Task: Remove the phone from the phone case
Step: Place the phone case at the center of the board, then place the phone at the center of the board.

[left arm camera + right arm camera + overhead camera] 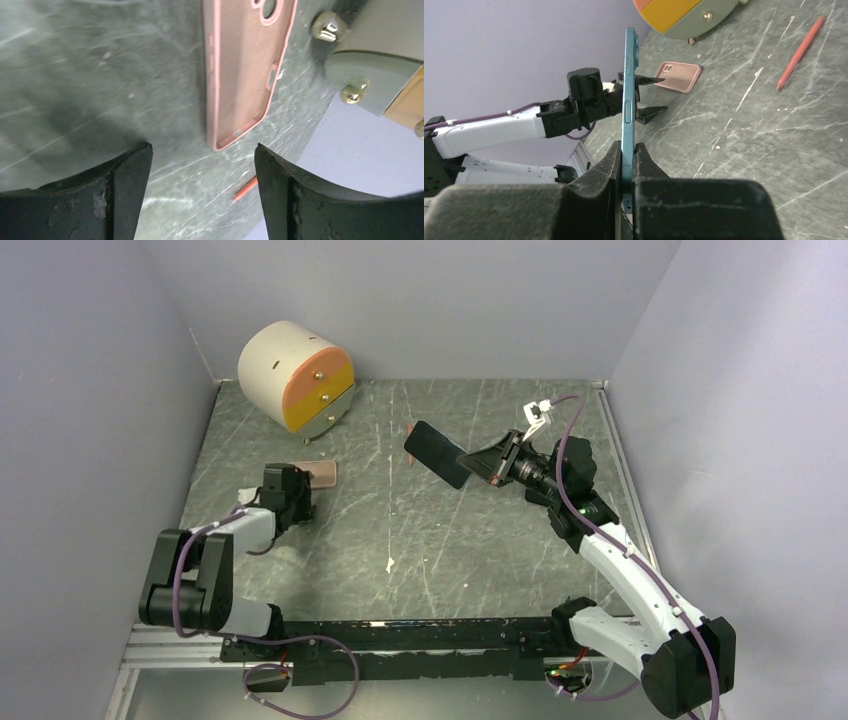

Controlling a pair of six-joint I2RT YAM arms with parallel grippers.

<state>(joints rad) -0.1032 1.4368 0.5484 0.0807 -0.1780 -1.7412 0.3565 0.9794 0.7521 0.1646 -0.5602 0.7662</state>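
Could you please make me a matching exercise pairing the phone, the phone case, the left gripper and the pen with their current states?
Things: 1 phone; 2 phone case; 3 left gripper; 4 pen.
States: A open, holding nothing; B clamped in the right gripper, off the table; C pink, lying empty; D red, lying flat.
Pairs: 1-B; 2-C; 3-A; 4-D.

The worktop [420, 540] is dark grey-green, veined with white, and the walls [100, 390] are pale lavender. The phone case [245, 65] is pink, the pen [800, 52] orange-red, the phone [628, 100] teal-blue at its edge and black on its face. The drawer unit [295, 375] is cream with orange and yellow fronts — brass knobs — and the arms [240, 528] are white and black, cabled in purple.
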